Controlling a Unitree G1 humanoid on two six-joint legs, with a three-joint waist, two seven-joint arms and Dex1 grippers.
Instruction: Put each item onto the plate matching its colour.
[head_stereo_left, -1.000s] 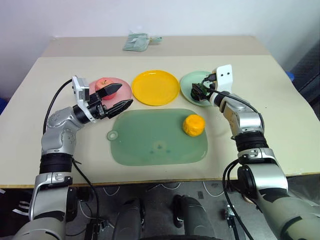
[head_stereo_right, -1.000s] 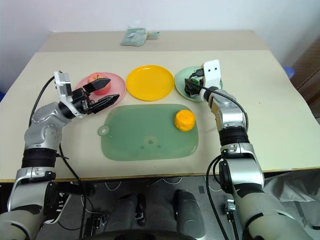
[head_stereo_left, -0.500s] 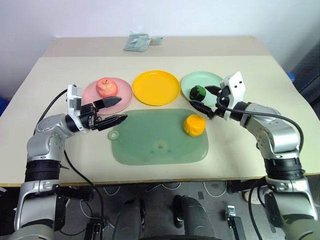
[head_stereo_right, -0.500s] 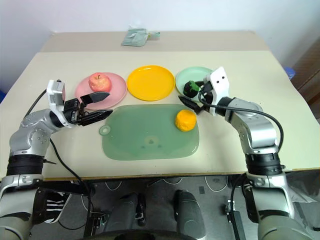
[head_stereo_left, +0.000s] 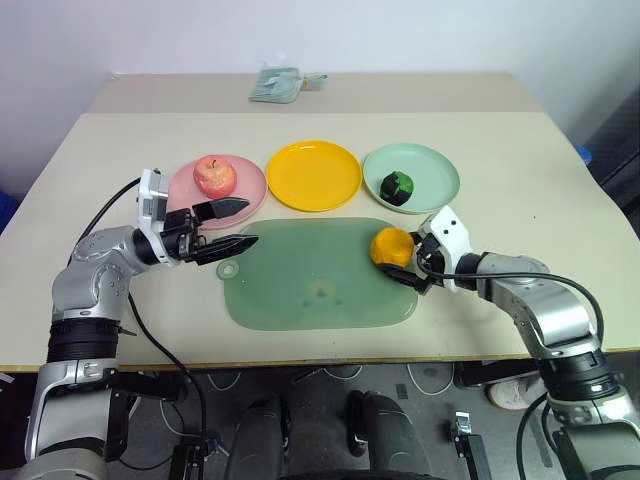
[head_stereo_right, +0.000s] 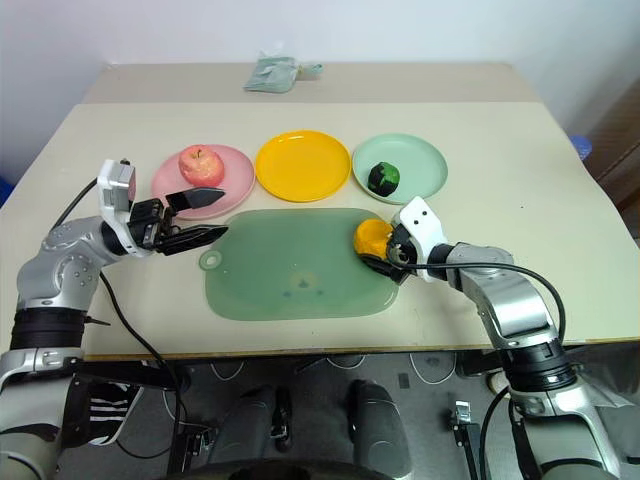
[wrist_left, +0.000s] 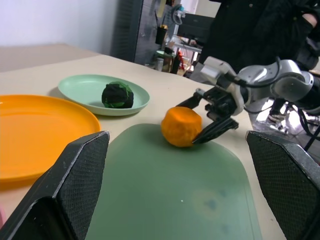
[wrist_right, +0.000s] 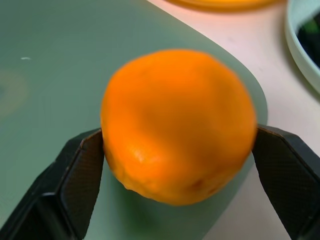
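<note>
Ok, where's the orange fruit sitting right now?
The orange fruit sits at the right end of the green board, between the right gripper's fingers, just in front of the mint plate.

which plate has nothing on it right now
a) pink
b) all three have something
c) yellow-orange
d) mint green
c: the yellow-orange plate is bare, while the apple sits on the pink plate and the dark green ball on the mint green plate; the orange fruit is on the green board, with the right gripper around it.
</note>
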